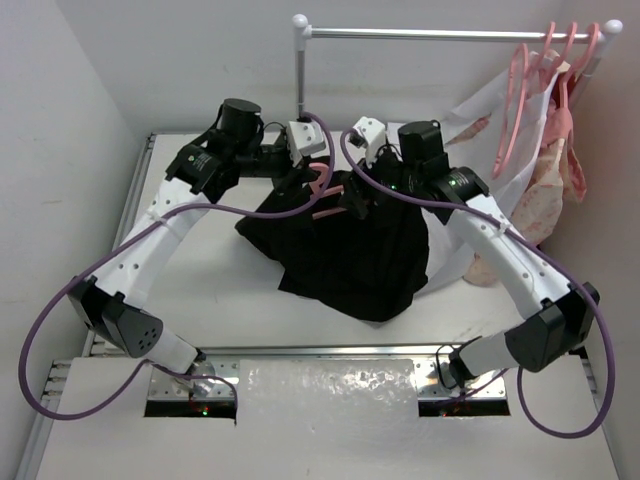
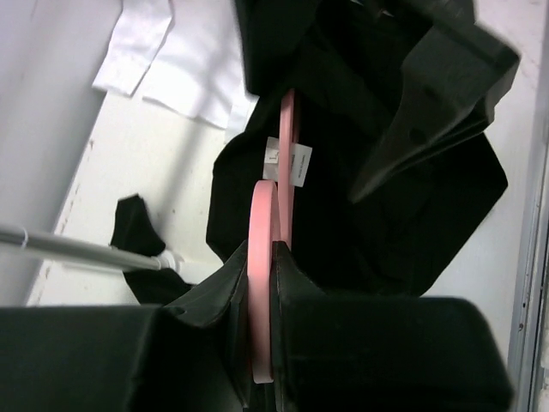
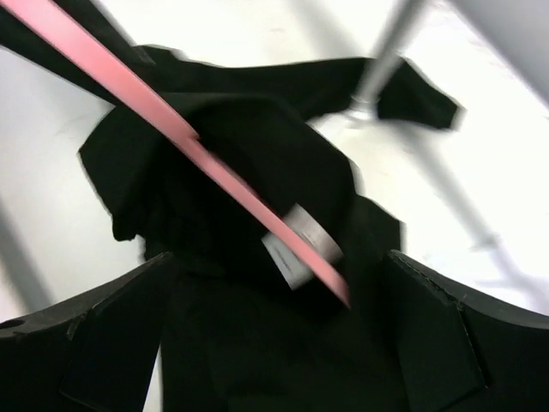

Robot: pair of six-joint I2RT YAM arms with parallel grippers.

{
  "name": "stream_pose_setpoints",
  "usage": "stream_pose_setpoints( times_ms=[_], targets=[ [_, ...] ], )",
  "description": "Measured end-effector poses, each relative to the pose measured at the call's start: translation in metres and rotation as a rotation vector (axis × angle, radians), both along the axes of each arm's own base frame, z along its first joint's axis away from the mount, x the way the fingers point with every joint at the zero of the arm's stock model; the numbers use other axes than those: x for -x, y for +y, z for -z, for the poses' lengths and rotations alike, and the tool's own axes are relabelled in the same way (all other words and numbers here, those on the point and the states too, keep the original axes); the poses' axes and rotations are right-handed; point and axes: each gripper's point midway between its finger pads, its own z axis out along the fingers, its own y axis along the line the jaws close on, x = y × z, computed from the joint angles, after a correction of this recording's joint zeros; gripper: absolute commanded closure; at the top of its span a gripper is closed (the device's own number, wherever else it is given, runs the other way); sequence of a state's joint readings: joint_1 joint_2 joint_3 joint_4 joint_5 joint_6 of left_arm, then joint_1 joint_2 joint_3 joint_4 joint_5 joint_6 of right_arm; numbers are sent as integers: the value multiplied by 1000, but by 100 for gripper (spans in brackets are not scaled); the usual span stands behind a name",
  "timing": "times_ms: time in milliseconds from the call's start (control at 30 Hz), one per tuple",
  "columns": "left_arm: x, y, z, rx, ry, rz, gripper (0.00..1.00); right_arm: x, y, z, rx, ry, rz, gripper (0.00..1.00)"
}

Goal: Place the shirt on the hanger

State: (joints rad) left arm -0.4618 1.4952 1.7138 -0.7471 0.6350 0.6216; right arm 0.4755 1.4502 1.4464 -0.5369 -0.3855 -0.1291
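Observation:
The black shirt (image 1: 350, 250) lies crumpled on the white table between the two arms. A light-pink hanger (image 1: 322, 190) rests at its collar. My left gripper (image 1: 305, 180) is shut on the hanger (image 2: 260, 257), whose curved hook is pinched between the jaws, and the hanger's arm runs down into the shirt (image 2: 412, 215) past a white neck label (image 2: 292, 163). My right gripper (image 3: 274, 283) hangs open just above the shirt (image 3: 240, 146). The hanger's arm (image 3: 171, 120) crosses diagonally in front of it and ends at the label, touching neither finger.
A metal clothes rail (image 1: 450, 33) on a post (image 1: 300, 70) spans the back. Several pink hangers (image 1: 520, 100) and a pink floral garment (image 1: 550, 190) hang at its right end. A white shirt (image 1: 480, 110) lies behind the black one. A wall closes the left side.

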Motion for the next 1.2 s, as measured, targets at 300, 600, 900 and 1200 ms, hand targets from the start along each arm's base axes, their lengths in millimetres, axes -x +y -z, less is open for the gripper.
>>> stream_pose_setpoints(
  times_ms=[300,600,900,1200],
  targets=[
    [-15,0,1,25,10,-89,100,-14,-56,-41,-34,-235,354,7],
    [-26,-2,0,51,21,-143,100,7,-63,14,-38,-232,542,34],
    [-25,-4,-1,54,22,-135,100,-16,-63,47,36,-257,660,44],
    [-21,-6,0,53,22,-108,100,-41,-62,65,132,-301,698,100]
  ],
)
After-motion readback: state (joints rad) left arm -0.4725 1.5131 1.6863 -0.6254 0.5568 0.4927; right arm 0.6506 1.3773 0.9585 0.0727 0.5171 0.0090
